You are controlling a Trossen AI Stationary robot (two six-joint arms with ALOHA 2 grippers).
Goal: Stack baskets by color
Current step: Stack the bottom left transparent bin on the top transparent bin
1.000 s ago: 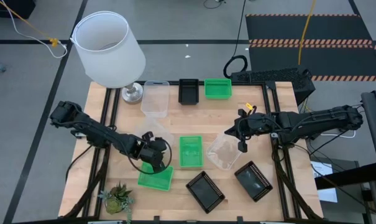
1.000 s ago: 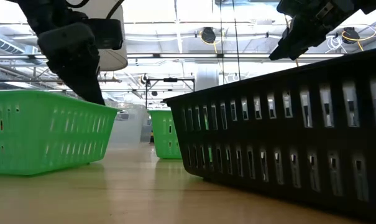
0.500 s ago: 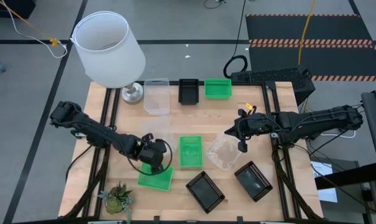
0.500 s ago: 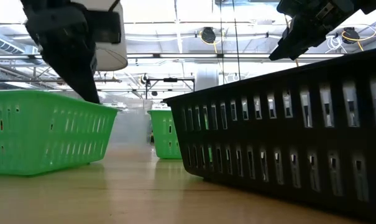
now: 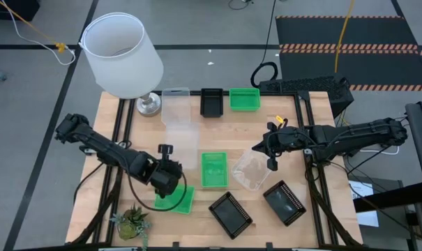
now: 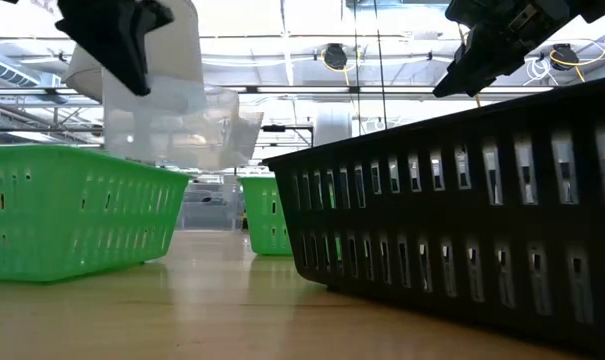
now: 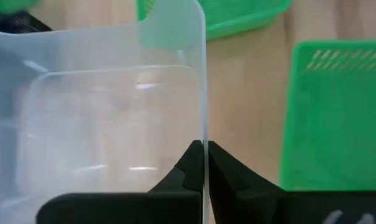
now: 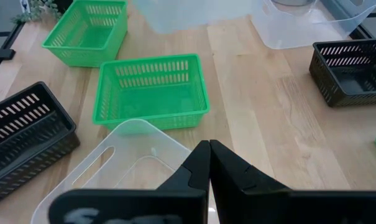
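Note:
My left gripper (image 7: 204, 152) (image 6: 134, 80) is shut on a clear basket (image 5: 183, 141) (image 6: 177, 125), which hangs in the air over the table, left of the middle. Nearer the front edge, a green basket (image 5: 174, 200) rests on the table, and another green basket (image 5: 213, 169) sits at the middle. My right gripper (image 5: 271, 162) (image 8: 208, 155) stays shut at the right, high above a second clear basket (image 5: 251, 169) (image 8: 113, 174) lying on the wood; it touches nothing. Two black baskets (image 5: 230, 213) (image 5: 284, 202) stand near the front edge. My left gripper pinches one side wall of the clear basket at its rim (image 7: 204, 127), one finger inside the basket and one outside. The fingers slant down from above. The basket hangs below them, tilted and lifted clear of the table.
Along the far edge stand a clear basket (image 5: 174, 104), a black one (image 5: 211, 102) and a green one (image 5: 244, 99). A big white lampshade (image 5: 121, 54) rises at the far left corner. A small potted plant (image 5: 132, 223) sits at the near left corner.
My left gripper has shut on the clear basket's wall, then risen and rolled at the wrist. The basket, which lay on the table beside the near green basket, now hangs clear of the wood and is tilted.

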